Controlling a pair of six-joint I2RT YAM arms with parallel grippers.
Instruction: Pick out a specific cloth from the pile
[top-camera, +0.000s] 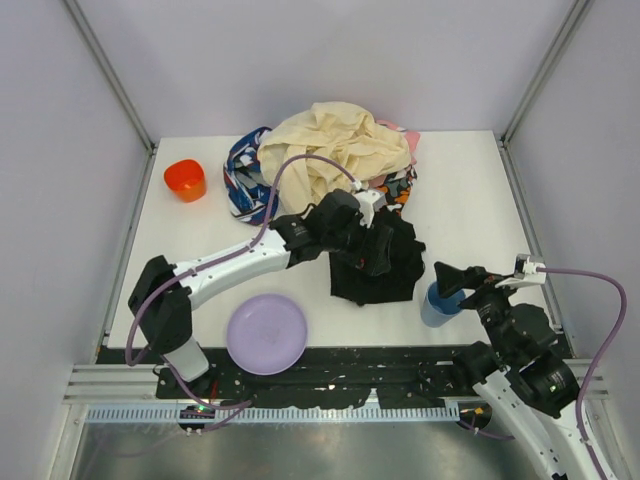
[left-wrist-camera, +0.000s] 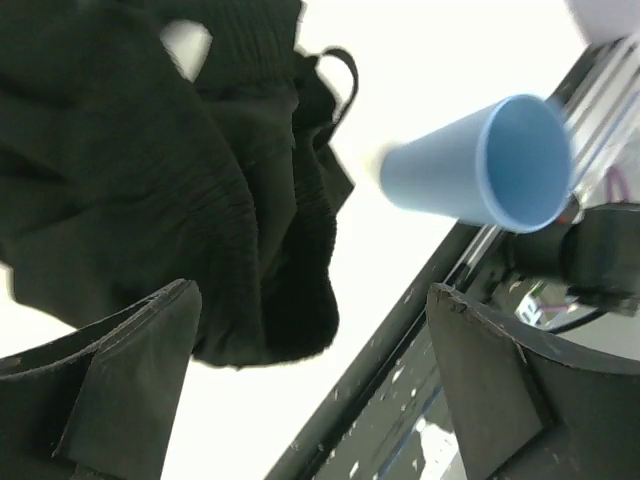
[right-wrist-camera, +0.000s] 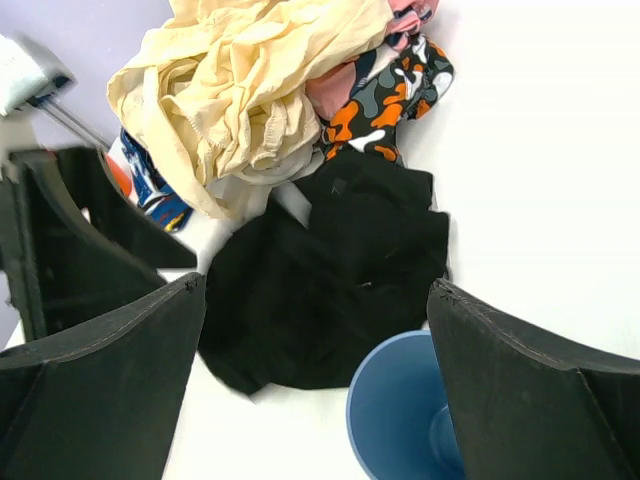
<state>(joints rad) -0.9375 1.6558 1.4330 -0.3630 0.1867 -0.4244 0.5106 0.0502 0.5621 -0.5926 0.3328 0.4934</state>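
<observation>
The white counter (top-camera: 470, 200) carries everything. At its far middle sits the pile (top-camera: 335, 150), a heap topped by a large cream cloth (right-wrist-camera: 240, 90), with a blue-white-red patterned piece at its left edge and an orange-black print garment (right-wrist-camera: 385, 105) at its near right.

The black cloth (top-camera: 372, 285) lies bunched on the bare counter on the near side of the pile, out from under the other garments. Its far edge comes right up to the orange-black print garment, and I cannot tell whether the two touch. No other garment lies on top of it.

A purple plate (top-camera: 266, 333) sits near the front edge, left of the black cloth. A blue cup (top-camera: 437, 305) stands just right of it, and an orange cup (top-camera: 185, 180) sits well apart at the far left.

The left fingers (left-wrist-camera: 130, 380) hang over the black cloth, spread wide with nothing between them; the fabric lies loose on the counter below. The right fingers (right-wrist-camera: 100, 380) hover above the blue cup, also spread wide and holding nothing.

As I judge it, the picking-out is essentially done: the black cloth is separated and set down. What seems left is grasping and lifting the black cloth with the left arm.
</observation>
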